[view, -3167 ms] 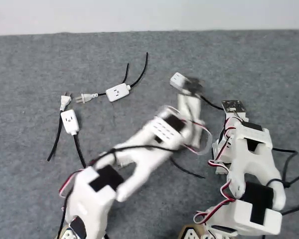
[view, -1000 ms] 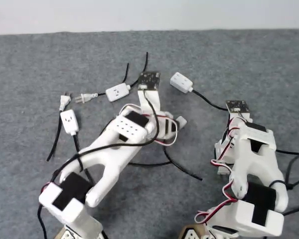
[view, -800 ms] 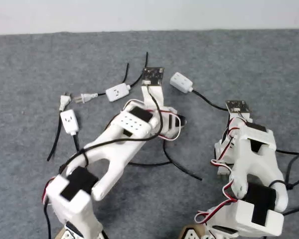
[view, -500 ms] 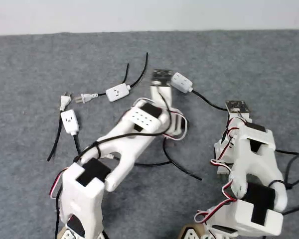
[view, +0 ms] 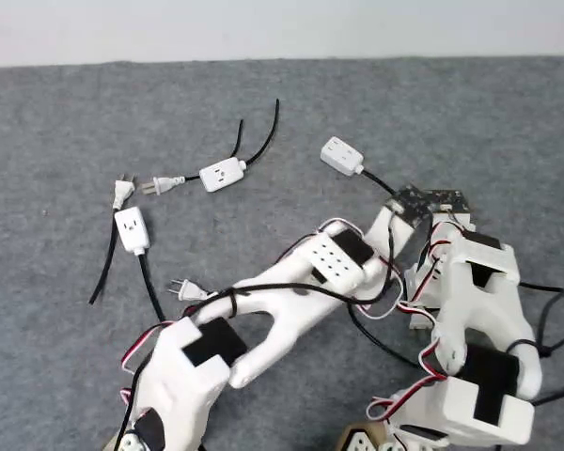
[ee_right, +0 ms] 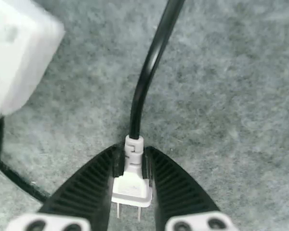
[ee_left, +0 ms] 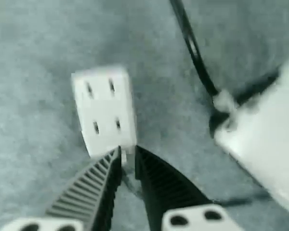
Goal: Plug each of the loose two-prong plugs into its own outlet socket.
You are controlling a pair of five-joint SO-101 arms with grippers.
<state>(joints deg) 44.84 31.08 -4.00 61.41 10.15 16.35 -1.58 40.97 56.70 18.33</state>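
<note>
The right hand [ee_right: 132, 156] is clamped on a white two-prong plug [ee_right: 131, 185]. Its fingers [ee_right: 94, 187] press the plug's flanks, and the prongs point back toward the wrist. The plug's black cable [ee_right: 151, 67] runs away over the grey tabletop [ee_right: 241, 96]. In the high view the right arm [view: 470, 291] sits folded at the right side.

The left hand [ee_left: 128, 156] is drawn narrow, with only a slit between its ribbed fingers [ee_left: 98, 185]. A bit of white shows in that slit, and whether it grips anything cannot be told. Just past the fingertips lies a white outlet socket [ee_left: 105, 110], slots facing up. From above, the left arm [view: 329, 263] stretches diagonally across the tabletop, with its wrist right beside the right arm's wrist. The outlet socket [view: 341, 155] lies near them, and its cord leads toward the wrists.

Farther left, a middle socket [view: 223, 174] has a loose plug [view: 160, 185] just beside it. A left socket [view: 132, 228] lies with a small plug [view: 122, 191] close by its far end. A fourth plug [view: 190, 289] rests on the tabletop beside the left arm, unplugged.
</note>
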